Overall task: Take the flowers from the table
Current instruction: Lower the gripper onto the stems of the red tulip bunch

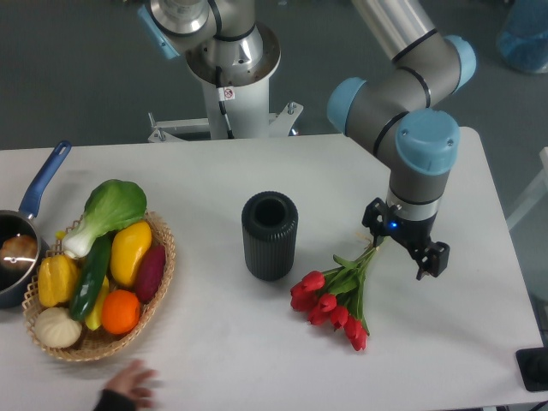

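Starting at your left edge, there's a blue-handled saucepan [17, 244] sitting half out of view, and just beside it a wicker basket [158, 282] piled with bok choy, peppers and an orange. A hand [128, 385] pokes in at the front edge below the basket, so keep an eye on it. Mid-table stands a dark ribbed vase [270, 235], upright and empty as far as you can see. Now the action: the red tulips [334, 304] lie toward the right front of the table, buds pointing at the front edge, stem ends running up toward the gripper [402, 244]. The claw sits low over those stem ends, and it hasn't closed on them yet. You look to be still on the approach; next you'd want a firm pinch on the stems, then a straight lift.
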You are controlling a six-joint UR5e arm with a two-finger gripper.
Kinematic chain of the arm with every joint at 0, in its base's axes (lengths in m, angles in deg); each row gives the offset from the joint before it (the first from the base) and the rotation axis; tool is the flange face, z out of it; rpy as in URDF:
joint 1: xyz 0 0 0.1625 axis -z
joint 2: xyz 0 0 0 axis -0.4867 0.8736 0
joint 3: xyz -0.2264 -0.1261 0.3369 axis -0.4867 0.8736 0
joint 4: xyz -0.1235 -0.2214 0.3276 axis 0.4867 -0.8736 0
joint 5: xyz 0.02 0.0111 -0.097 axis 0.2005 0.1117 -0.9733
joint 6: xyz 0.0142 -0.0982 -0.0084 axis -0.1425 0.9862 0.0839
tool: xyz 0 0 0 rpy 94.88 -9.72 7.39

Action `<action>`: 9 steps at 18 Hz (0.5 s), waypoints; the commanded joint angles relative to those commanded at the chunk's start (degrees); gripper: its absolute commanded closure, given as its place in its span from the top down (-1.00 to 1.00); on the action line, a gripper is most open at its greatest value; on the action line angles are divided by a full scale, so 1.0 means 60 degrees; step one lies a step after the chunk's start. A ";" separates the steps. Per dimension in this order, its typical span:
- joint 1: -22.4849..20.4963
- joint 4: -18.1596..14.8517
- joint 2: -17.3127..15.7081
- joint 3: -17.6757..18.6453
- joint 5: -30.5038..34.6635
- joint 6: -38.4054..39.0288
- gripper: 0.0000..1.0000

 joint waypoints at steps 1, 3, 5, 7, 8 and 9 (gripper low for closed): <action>0.0014 0.0000 0.0000 0.0074 0.0000 0.0000 1.00; 0.0058 0.0000 0.0102 0.0104 0.0000 0.0014 1.00; 0.0088 0.0000 0.0306 0.0118 0.0000 0.0014 1.00; 0.0146 0.0000 0.0482 0.0249 -0.0015 0.0116 1.00; 0.0175 0.0015 0.0498 0.0323 -0.0044 0.0131 1.00; 0.0176 0.0015 0.0498 0.0323 -0.0059 0.0175 1.00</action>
